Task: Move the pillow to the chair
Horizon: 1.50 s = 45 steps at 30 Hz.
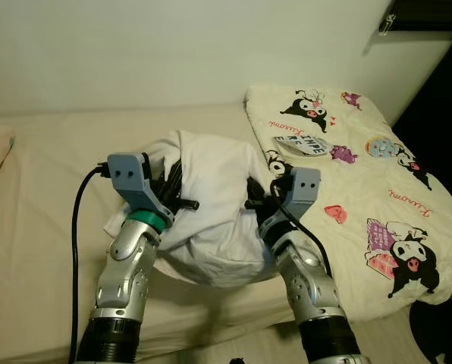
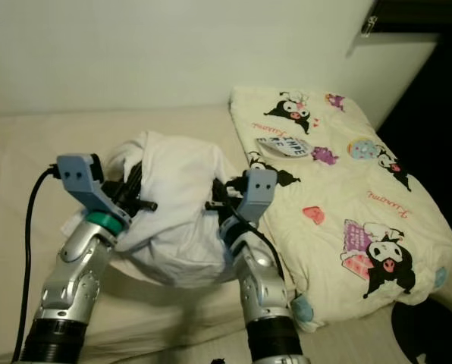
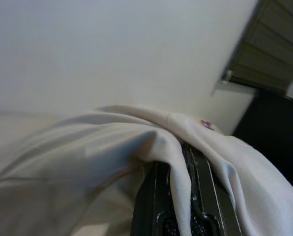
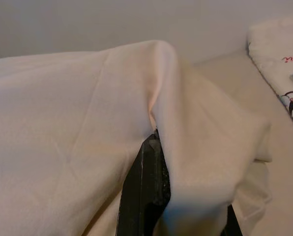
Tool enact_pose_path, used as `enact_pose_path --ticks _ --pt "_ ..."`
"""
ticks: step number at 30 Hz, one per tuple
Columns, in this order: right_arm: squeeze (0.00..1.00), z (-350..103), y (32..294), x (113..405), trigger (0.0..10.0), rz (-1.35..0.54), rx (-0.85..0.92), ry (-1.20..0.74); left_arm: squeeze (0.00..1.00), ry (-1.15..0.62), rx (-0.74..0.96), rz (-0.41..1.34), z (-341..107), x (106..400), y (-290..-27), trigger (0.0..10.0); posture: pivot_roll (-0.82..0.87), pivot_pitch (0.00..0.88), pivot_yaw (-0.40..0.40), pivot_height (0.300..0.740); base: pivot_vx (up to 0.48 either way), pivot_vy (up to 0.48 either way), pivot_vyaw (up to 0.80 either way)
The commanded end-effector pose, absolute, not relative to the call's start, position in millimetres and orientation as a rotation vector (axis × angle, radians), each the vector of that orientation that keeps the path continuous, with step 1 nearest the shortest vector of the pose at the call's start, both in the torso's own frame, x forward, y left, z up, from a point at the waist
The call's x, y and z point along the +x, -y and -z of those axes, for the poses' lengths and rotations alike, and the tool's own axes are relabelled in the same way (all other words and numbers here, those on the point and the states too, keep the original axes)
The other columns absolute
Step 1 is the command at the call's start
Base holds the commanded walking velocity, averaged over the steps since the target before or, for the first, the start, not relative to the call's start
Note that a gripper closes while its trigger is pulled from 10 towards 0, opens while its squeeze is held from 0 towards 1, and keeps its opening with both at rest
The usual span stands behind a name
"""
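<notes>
A white pillow (image 1: pixel 211 208) is bunched up and held between my two arms above the beige bed (image 1: pixel 51 182). My left gripper (image 1: pixel 171 182) is shut on the pillow's left side, its black fingers (image 3: pixel 159 196) pinching a fold of cloth. On the pillow's right side my right gripper (image 1: pixel 258 196) is shut too, with cloth draped over its fingers (image 4: pixel 149 191). The pillow sags below both grips and hangs a little above the mattress.
A cream blanket (image 1: pixel 370 174) printed with cartoon figures lies on the bed to the right, with a small packet (image 1: pixel 302 143) on it. A plain white wall (image 1: pixel 173 53) stands behind the bed. Black furniture stands beyond the blanket's right edge.
</notes>
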State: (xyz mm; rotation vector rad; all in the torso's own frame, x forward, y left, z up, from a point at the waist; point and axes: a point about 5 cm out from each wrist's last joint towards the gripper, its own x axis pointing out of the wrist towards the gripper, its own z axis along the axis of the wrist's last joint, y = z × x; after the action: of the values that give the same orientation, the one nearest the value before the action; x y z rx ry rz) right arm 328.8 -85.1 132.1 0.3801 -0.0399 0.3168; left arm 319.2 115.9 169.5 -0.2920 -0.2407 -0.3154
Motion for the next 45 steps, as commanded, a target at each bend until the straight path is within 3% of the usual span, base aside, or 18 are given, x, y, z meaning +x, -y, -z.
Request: enact_pose_path --ticks 1,29,45 --pt "0.00 -150.2 76.8 330.2 10.0 -0.368 0.390 0.123 0.00 0.278 -0.288 0.436 -178.4 315.5 -92.1 10.0 0.00 0.015 -0.041 0.740 0.000 0.000 -0.80" --pt "0.00 -157.9 82.0 329.5 10.0 -0.353 0.396 0.162 0.00 0.282 -0.299 0.440 -181.1 319.5 -90.1 10.0 -0.01 0.004 -0.026 0.740 0.000 0.000 -0.80" --pt "0.00 -187.1 83.9 332.0 10.0 -0.361 0.424 0.258 0.00 0.400 -0.300 0.477 -218.4 321.2 -82.3 10.0 -0.02 0.011 -0.026 0.740 0.000 0.000 -0.80"
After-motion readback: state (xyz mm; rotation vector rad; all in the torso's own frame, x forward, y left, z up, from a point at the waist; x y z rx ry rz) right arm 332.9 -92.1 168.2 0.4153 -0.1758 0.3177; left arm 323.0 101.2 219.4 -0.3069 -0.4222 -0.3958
